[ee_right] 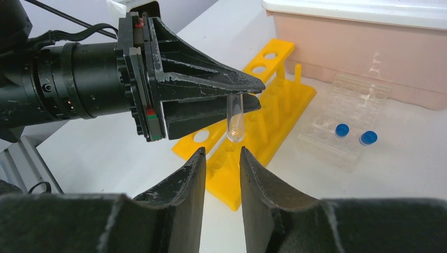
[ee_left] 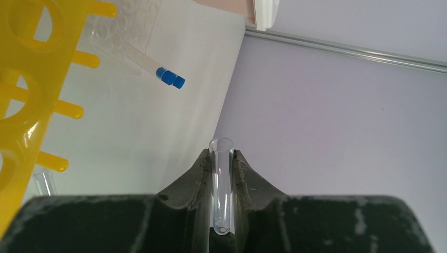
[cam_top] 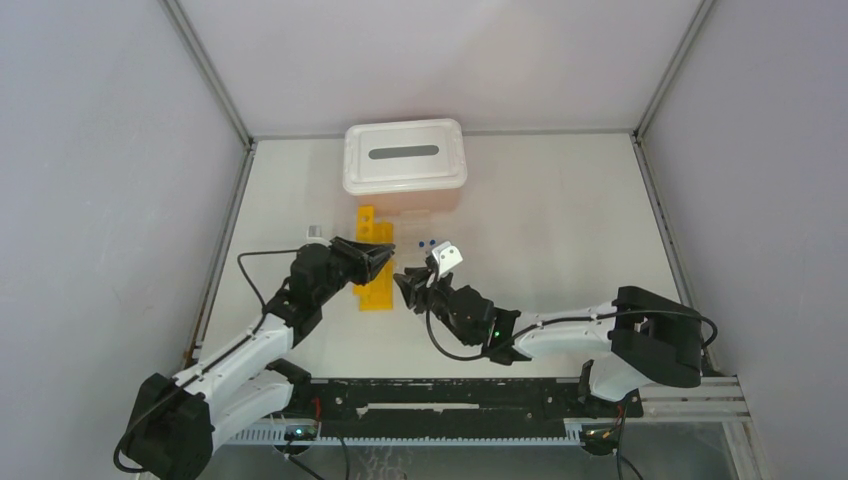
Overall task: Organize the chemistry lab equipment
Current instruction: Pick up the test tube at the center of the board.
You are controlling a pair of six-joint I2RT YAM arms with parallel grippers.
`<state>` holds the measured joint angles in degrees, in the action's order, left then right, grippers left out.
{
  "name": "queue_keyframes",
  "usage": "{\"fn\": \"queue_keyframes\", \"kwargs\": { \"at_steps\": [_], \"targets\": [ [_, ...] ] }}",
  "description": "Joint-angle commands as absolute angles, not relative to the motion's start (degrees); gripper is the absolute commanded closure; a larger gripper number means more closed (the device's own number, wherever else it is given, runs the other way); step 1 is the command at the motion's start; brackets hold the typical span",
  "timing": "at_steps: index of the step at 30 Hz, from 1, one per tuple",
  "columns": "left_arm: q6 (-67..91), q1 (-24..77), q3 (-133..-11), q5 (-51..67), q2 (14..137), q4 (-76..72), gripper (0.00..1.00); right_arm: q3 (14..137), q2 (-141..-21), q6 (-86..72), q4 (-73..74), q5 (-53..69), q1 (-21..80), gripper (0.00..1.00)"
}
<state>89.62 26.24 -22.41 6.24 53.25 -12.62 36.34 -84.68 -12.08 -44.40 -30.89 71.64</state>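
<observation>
Your left gripper (ee_right: pixel 248 92) clamps a clear test tube (ee_right: pixel 235 118), not yet racked, above the yellow rack (ee_right: pixel 284 105). Your right gripper (ee_right: pixel 221 158) stands parted, empty. Two blue-capped tubes (ee_right: pixel 342 130) sit in the gridded rack (ee_right: pixel 353 97) at the yellow rack's 3 o'clock.

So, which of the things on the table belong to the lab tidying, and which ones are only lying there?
Belong to the job:
- yellow rack
- clear gridded rack
- two blue-capped tubes
- clear test tube, pinched in the left gripper

Only lying there:
- pink bin with its white slotted lid
</observation>
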Motion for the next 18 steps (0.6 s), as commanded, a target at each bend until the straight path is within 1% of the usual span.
{"fn": "queue_keyframes", "kwargs": {
  "at_steps": [1,18],
  "targets": [
    [90.00,26.75,-24.63,5.66,53.48,-13.12,0.87,39.05,-84.80,-11.16,-46.95,-29.94,71.26,0.63],
    [90.04,27.60,-24.64,4.75,52.35,-12.43,0.87,40.47,-86.53,-12.52,-46.39,-28.02,69.02,0.63]
  ]
}}
